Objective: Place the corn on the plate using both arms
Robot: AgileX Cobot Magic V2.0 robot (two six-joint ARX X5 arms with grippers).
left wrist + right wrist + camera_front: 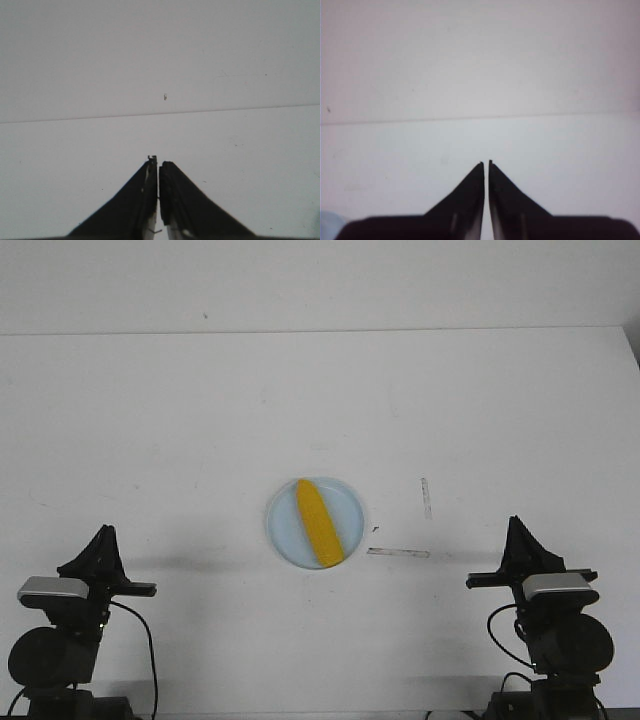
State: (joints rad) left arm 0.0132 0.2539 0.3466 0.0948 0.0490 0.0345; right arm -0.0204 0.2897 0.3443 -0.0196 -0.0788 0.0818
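Note:
The yellow corn [319,521] lies on the pale blue plate [282,522] in the middle of the white table, tapered end pointing away from me. My left gripper [103,532] rests at the near left, far from the plate, shut and empty; its jaws also show shut in the left wrist view [158,161]. My right gripper [516,523] rests at the near right, also shut and empty, as the right wrist view [486,162] shows. A pale blue sliver of the plate [330,220] shows at the edge of the right wrist view.
Two thin tape strips lie right of the plate, one lying across [398,553] and one running away from me [426,497]. The table's far edge [320,330] meets a white wall. Black cables hang by both arm bases.

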